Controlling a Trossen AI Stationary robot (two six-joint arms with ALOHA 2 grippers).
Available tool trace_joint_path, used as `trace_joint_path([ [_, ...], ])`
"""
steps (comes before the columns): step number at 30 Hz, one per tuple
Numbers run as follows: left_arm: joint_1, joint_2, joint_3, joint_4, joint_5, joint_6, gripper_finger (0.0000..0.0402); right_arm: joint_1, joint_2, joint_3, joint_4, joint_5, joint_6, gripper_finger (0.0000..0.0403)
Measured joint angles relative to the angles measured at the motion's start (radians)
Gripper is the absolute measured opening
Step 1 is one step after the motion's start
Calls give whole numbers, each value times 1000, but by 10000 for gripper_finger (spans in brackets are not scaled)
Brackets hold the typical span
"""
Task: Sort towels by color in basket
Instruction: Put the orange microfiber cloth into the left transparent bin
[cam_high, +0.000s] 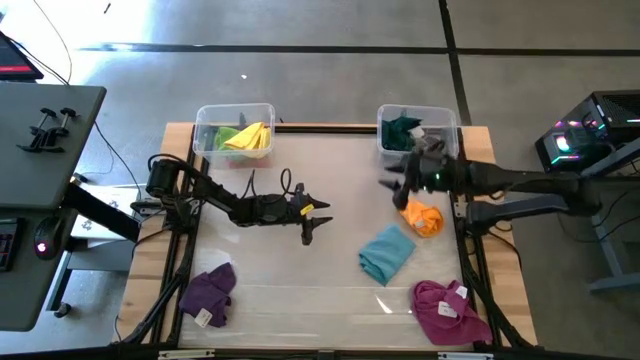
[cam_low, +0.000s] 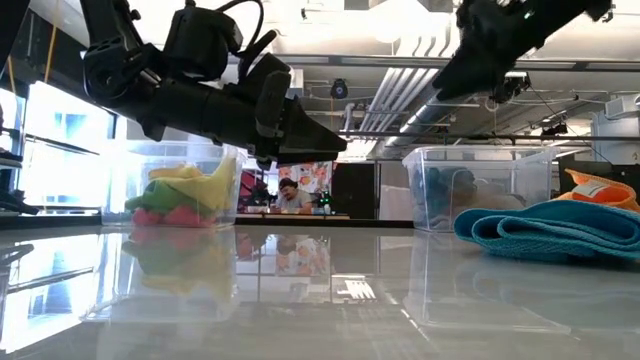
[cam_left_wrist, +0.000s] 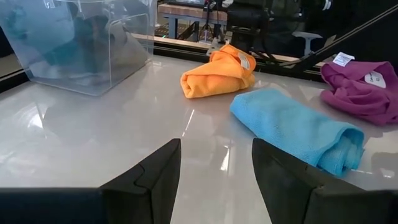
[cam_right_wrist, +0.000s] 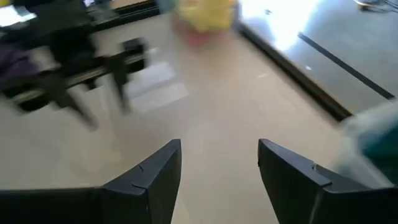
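While our right pincer (cam_high: 392, 186) hangs spread and empty just in front of the far right bin (cam_high: 446, 118), we judge the step in hand to be coming down for the next loose towel. Its wrist view shows both fingers (cam_right_wrist: 144, 180) wide apart with nothing between them. Just near of it lies the orange towel (cam_high: 423, 217), bunched on the tabletop (cam_high: 300, 270); nearer still is the light blue towel (cam_high: 386, 252), and at the near right edge the magenta towel (cam_high: 446, 311). To do this well, we should lower straight over the highest fold of the orange one, close on a thick gather rather than a loose corner, and lift clear before we cross any bin wall.

Our left pincer (cam_high: 307, 223) waits mid-table, also spread with nothing in it, its fingers (cam_left_wrist: 143, 180) pointed toward those same cloths. The purple towel (cam_high: 209, 293) sits at the near left. The far left bin (cam_high: 206, 115) already holds yellow (cam_high: 250, 137) and green (cam_high: 226, 135); the right bin holds a dark teal towel (cam_high: 402, 128).
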Motion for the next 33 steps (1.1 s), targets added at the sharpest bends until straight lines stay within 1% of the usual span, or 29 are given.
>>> trace_joint_path([
  [4,-7,0,0,0,0,1,186,156,0,0,-60,105,59,206],
  [9,-7,0,0,0,0,0,186,307,0,0,-235,200,247,206],
  [11,-7,0,0,0,0,0,186,354,0,0,-313,219,341,206],
  [15,-7,0,0,0,0,0,186,425,0,0,-457,223,519,206],
  [20,-6,0,0,0,0,8,186,474,0,-1,-620,232,715,206],
  [23,-6,0,0,0,0,8,186,482,0,-1,-708,233,798,206],
  [27,-6,0,0,0,0,9,186,481,2,-1,-772,236,870,206],
  [33,-6,0,0,0,0,10,186,481,34,-1,-788,248,910,206],
])
